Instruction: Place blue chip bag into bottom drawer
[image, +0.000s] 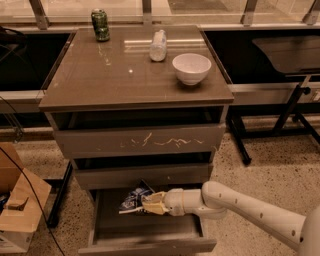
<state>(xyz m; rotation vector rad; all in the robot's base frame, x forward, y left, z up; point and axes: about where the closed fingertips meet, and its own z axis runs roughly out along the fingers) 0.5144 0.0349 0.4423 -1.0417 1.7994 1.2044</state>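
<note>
1. Camera view, lower part: bottom drawer (150, 229), pulled out, bare grey inside showing.
2. Gripper (152, 204) on a white arm (250, 212) reaching in from the right, over the drawer's rear half; jaws pinching the blue chip bag.
3. Blue chip bag (133, 199), gripped at its right edge, tilted, over the drawer's back left, just under the middle drawer front (142, 175).
4. Upper part: cabinet top (115, 80) bearing green can (100, 25) at back left, clear bottle (158, 45) at back centre, white bowl (191, 68) just right of the bottle.
</note>
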